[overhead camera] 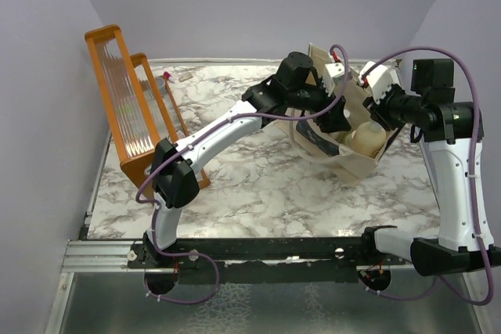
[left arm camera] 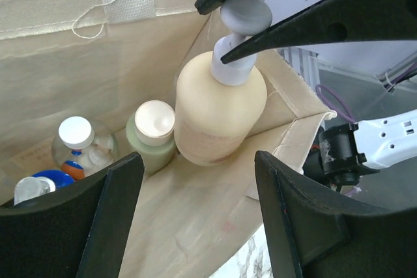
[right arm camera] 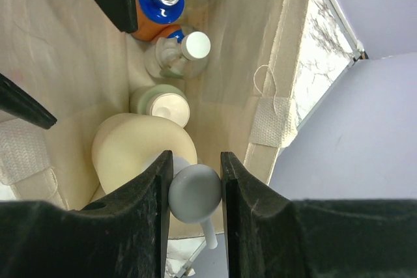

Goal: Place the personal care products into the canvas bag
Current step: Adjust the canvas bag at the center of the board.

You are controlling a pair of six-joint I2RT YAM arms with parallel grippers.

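Since the beige pump bottle (left arm camera: 218, 112) sits with its base on the cloth deep inside the large beige canvas bag (left arm camera: 78, 63), the step in hand looks to me like the release. I'd judge it best done by parting the right gripper (right arm camera: 194, 166) gently and drawing it back along the bottle's length, so the nozzle does not snag. That gripper's black fingers are pinched on the grey pump head. The bottle's long axis runs from the bag's floor toward its mouth, leaning a little, with the nozzle aimed away from its neighbours: an olive-green bottle with a cream cap (left arm camera: 153, 131) just beside it, a clear bottle with a white cap (left arm camera: 81, 144), and an orange bottle with a blue top (right arm camera: 156, 1). The left gripper (left arm camera: 195, 161) hovers at the mouth, fingers wide, holding nothing. The bag lies on the marble table (overhead camera: 258, 193), well apart from the orange wooden rack (overhead camera: 129, 107).
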